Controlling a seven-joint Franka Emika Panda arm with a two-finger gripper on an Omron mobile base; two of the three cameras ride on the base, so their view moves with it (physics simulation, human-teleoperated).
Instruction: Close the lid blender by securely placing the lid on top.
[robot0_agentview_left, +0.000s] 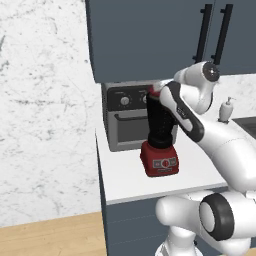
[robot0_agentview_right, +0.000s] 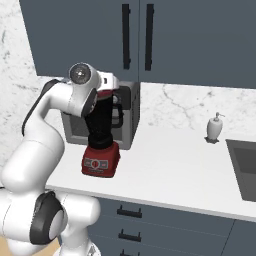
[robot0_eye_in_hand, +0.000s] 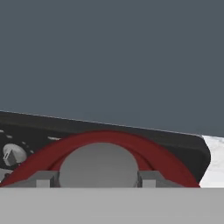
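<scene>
we see the fingers (robot0_eye_in_hand: 43, 178) pinching the lid (robot0_eye_in_hand: 99, 165) by its grey cap, at the top of the blender (robot0_agentview_right: 101, 145) on the bench (robot0_agentview_right: 170, 175); jar contents hidden.

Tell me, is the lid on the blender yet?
Nearly. The gripper is shut on the red lid by its grey cap, right at the top of the blender. Whether it is seated is hidden. Left: press it snug and let go.
</scene>
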